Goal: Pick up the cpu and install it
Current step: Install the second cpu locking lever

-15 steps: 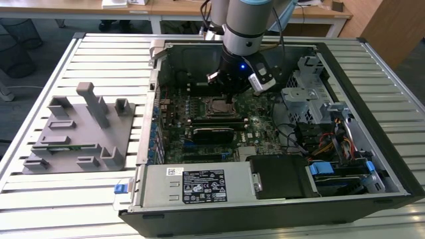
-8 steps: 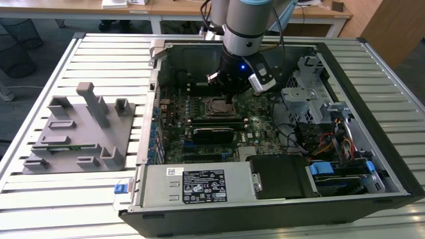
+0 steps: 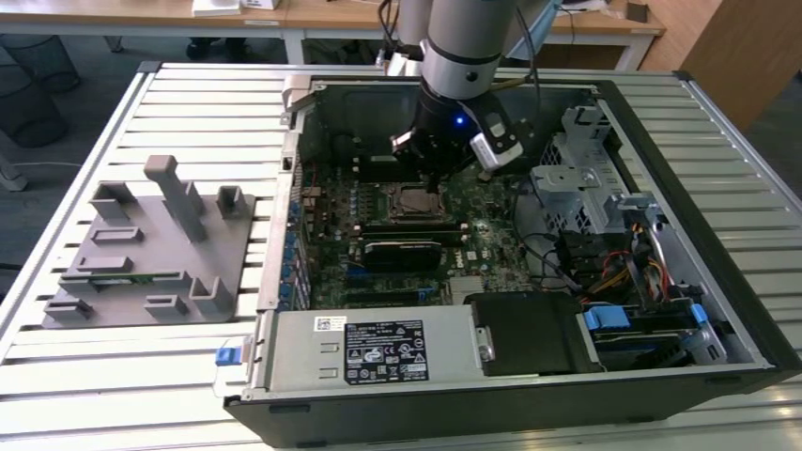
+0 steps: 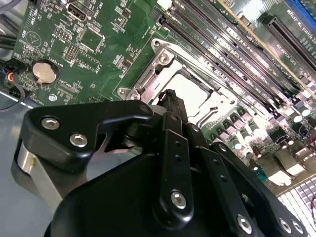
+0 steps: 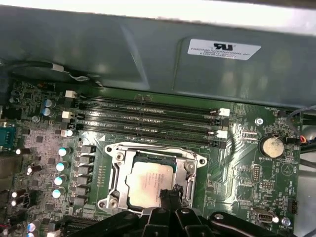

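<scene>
Over the motherboard socket [image 5: 152, 183], jaws [image 5: 170, 196] pressed together, tips at the seated cpu [image 5: 148, 183], contact uncertain.

cpu [image 5: 148, 183] corner hidden behind gripper [image 5: 170, 197], gripper body cut off by frame edge

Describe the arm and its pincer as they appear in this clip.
The arm is a silver-grey tube with a black wrist section showing a small blue light. Cables run beside it. The pincer is matte black, built of linked bars joined with silver screws.
</scene>
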Controlling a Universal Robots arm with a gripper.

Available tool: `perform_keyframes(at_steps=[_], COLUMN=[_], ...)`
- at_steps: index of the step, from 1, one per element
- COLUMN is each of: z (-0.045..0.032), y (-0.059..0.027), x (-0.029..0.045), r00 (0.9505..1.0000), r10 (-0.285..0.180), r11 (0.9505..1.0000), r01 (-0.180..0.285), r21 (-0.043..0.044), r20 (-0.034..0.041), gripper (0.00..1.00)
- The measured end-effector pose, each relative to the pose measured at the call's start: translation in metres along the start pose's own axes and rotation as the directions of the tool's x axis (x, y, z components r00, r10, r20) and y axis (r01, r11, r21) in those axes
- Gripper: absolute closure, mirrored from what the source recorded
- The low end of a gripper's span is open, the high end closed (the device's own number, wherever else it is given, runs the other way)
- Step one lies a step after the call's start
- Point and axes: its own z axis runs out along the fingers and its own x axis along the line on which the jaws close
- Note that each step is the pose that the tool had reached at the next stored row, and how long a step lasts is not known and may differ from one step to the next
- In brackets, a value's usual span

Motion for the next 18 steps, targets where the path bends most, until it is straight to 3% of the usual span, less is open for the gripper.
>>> perform_keyframes(at_steps=[18], z=[-0.0009], y=[-0.0106], x=[0.0011], r00=[1.0], r10=[0.0], r11=[1.0], r01=[0.0], r21=[0.0002], r20=[0.0], gripper=[0.89])
